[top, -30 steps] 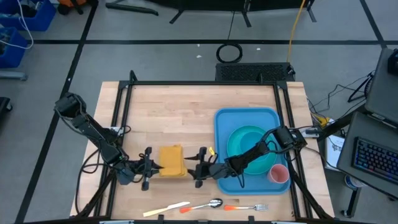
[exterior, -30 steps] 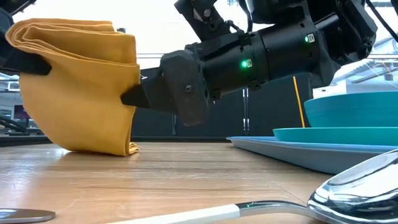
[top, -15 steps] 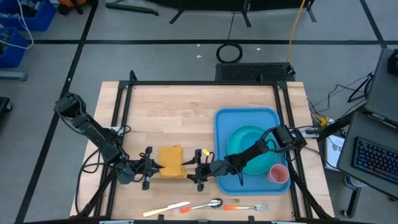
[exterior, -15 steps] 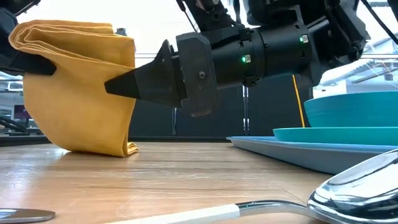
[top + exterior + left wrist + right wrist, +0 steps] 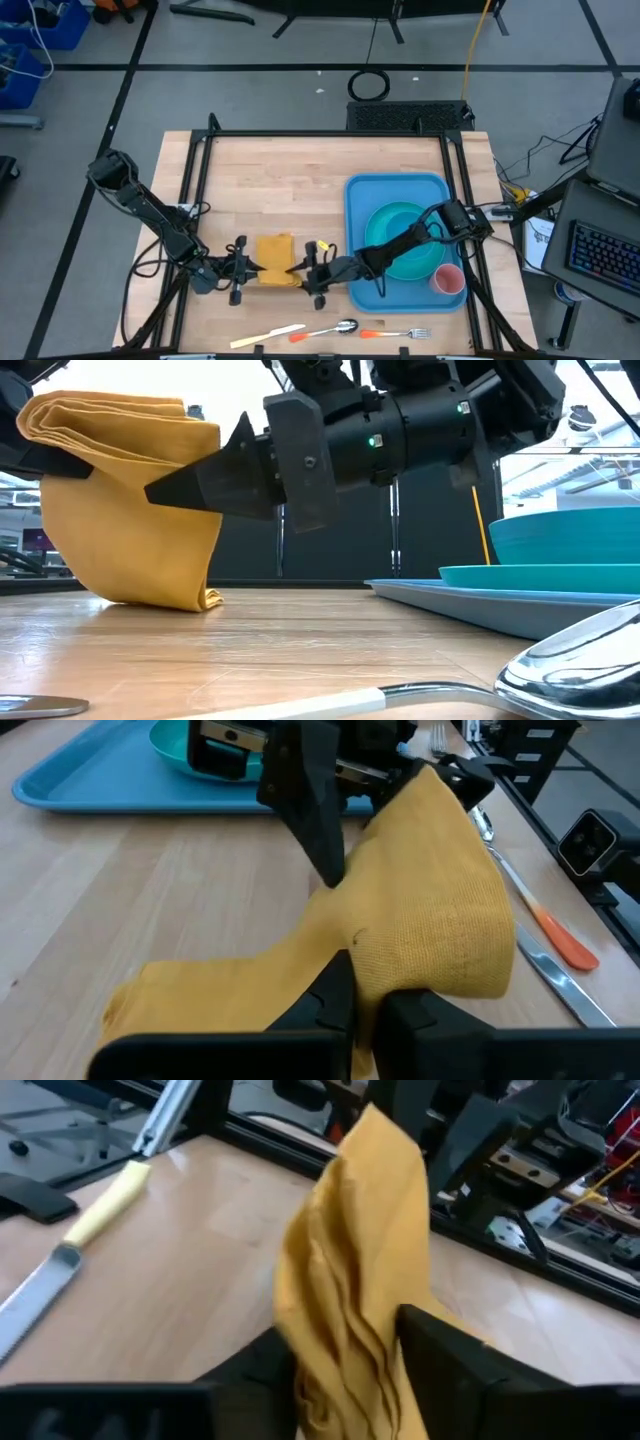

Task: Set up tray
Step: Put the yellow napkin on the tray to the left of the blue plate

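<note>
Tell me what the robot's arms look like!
Both arms are black, made of chunky jointed tubes with thin black cables. The right gripper has wedge-shaped fingers and a boxy block behind; small green lights glow on its round wrist. The left gripper is black too.

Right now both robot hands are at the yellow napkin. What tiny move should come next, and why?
Probably the right hand should finish pinching the napkin. Its fingers sit on either side of the cloth, while the left hand already holds the other edge, lifting it off the table. A firm grip would likely let the left hand release, so the napkin can go toward the tray.
</note>
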{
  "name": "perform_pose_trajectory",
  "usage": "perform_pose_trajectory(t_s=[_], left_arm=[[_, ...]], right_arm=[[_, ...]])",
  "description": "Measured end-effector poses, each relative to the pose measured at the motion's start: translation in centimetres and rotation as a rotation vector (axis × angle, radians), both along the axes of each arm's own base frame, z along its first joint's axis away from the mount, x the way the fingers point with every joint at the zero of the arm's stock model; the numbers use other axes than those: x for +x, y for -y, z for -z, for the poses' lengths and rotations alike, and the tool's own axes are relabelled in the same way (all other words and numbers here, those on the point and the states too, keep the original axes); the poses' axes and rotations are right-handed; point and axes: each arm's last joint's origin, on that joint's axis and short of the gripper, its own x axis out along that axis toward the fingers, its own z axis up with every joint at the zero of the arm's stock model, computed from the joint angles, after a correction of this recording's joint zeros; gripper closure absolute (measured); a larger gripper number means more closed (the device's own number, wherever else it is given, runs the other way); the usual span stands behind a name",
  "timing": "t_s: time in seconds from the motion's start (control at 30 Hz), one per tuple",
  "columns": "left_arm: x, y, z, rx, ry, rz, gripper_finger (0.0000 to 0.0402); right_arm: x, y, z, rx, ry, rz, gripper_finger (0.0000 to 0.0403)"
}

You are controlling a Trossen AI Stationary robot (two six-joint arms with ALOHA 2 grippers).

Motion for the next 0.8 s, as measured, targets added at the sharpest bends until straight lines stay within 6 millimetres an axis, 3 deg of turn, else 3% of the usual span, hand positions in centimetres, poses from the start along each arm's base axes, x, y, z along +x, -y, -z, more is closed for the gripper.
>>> perform_pose_trajectory(t_s=[0.23,0.4,0.5,0.8], left_arm=[[0.0,0.0,0.0,0.001,0.0,0.001,0.038],[0.0,0.0,0.0,0.005,0.005,-0.008,0.0394],[0.0,-0.1,-0.1,0.018,0.019,-0.039,0.0373],[-0.4,0.1,-0.2,0.068,0.06,-0.086,0.0318]], right_arm=[[0.0,-0.2,0.0,-0.012,-0.005,-0.055,0.0387],[0.0,-0.5,-0.5,-0.006,0.047,-0.06,0.0395],[0.0,-0.3,-1.5,0.009,0.064,-0.023,0.0397],[-0.9,0.6,-6.8,0.016,0.095,0.132,0.04]])
